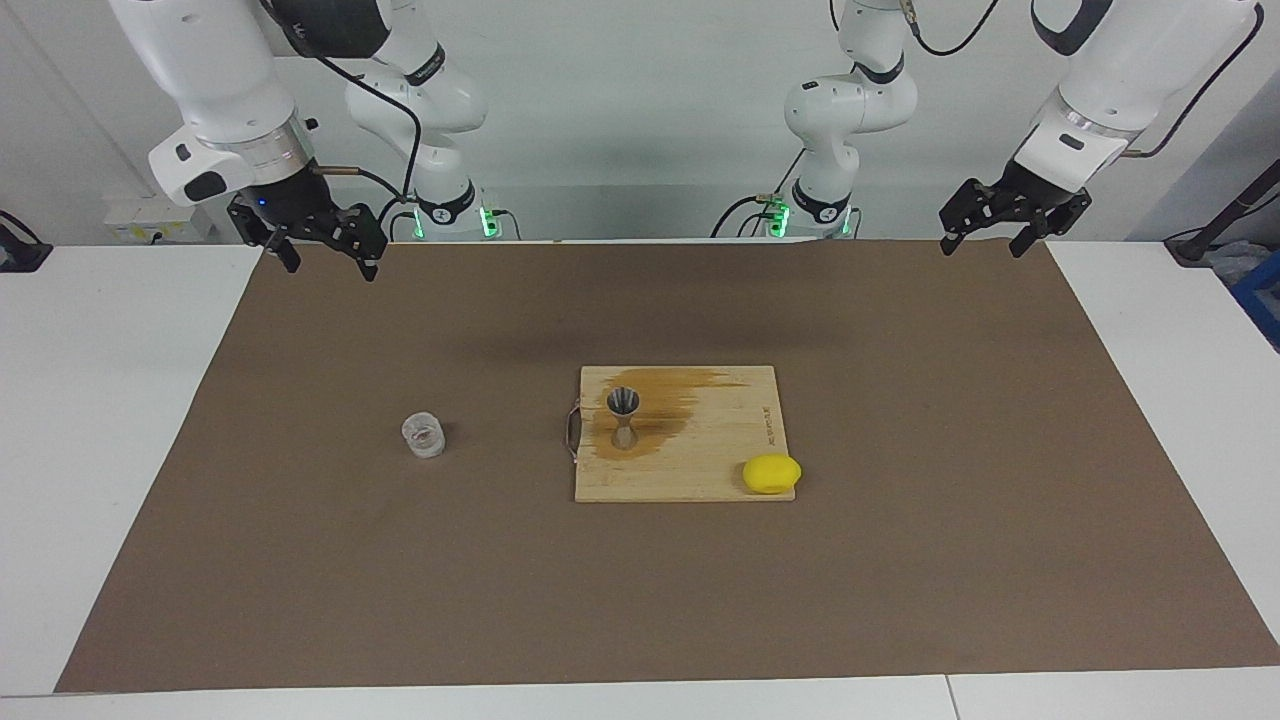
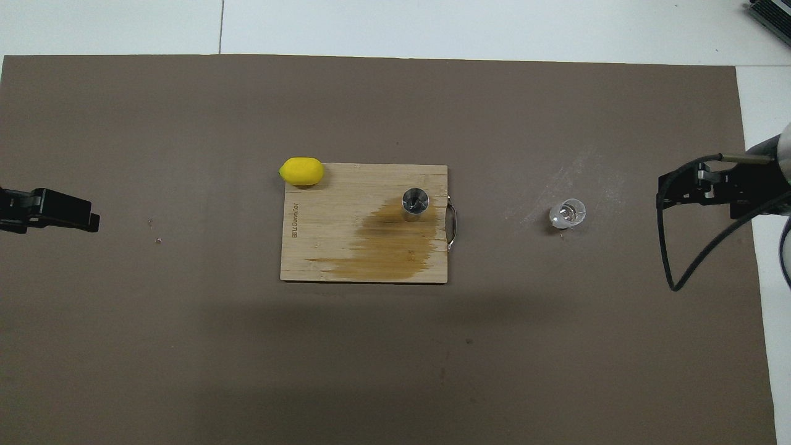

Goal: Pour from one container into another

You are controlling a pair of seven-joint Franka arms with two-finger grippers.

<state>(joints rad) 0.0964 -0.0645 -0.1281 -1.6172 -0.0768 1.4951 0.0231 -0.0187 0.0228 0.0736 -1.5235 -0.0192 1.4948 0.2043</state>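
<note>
A small clear glass cup [image 1: 424, 435] stands upright on the brown mat toward the right arm's end of the table; it also shows in the overhead view [image 2: 567, 214]. A silvery hourglass-shaped jigger [image 1: 625, 415] stands upright on a wooden cutting board [image 1: 690, 470], near the board's handle edge, and shows in the overhead view [image 2: 415, 202] too. My right gripper [image 1: 328, 262] is open and empty, raised over the right arm's end of the mat. My left gripper [image 1: 985, 245] is open and empty, raised at the left arm's end. Both wait, well apart from cup and jigger.
A yellow lemon [image 1: 771, 473] lies at the board's corner that is farthest from the robots, toward the left arm's end. A dark wet stain [image 2: 389, 244] spreads over the board [image 2: 309, 247] beside the jigger. The brown mat [image 1: 900, 560] covers most of the white table.
</note>
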